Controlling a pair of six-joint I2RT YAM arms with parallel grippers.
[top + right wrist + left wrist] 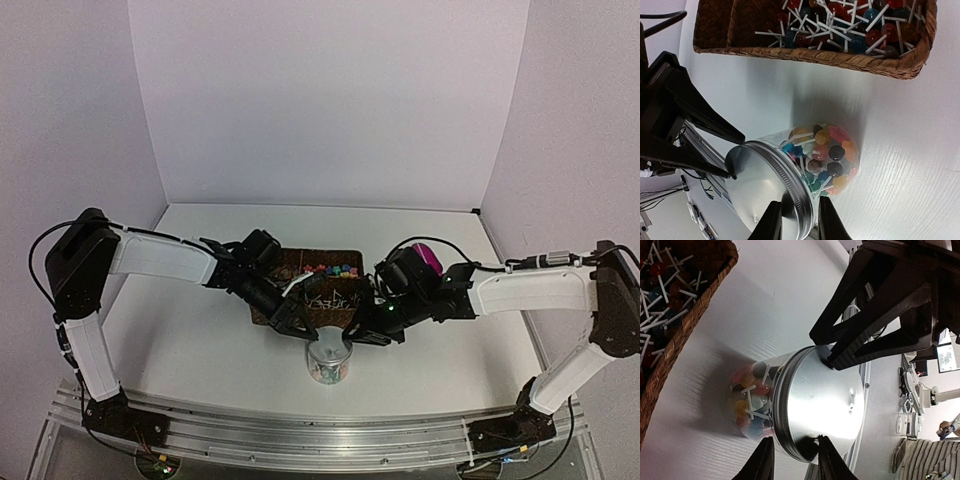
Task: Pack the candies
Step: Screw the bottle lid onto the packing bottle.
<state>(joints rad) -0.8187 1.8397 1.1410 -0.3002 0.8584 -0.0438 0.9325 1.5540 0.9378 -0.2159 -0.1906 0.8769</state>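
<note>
The candies are small lollipops on white sticks; many lie in a wicker basket (292,262) as a heap of candies (850,25). More candies (825,150) fill a clear jar (328,364) capped by a silver metal lid (820,400), standing in front of the basket. My left gripper (796,460) straddles the lid's rim, one finger on top and one outside. My right gripper (801,222) straddles the rim on the opposite side. In the top view the left gripper (303,332) and the right gripper (357,338) meet over the jar.
The basket's woven rim (695,315) runs just behind the jar. A magenta scoop (428,257) shows behind the right arm. The table's near edge with a metal rail (320,430) is close in front of the jar.
</note>
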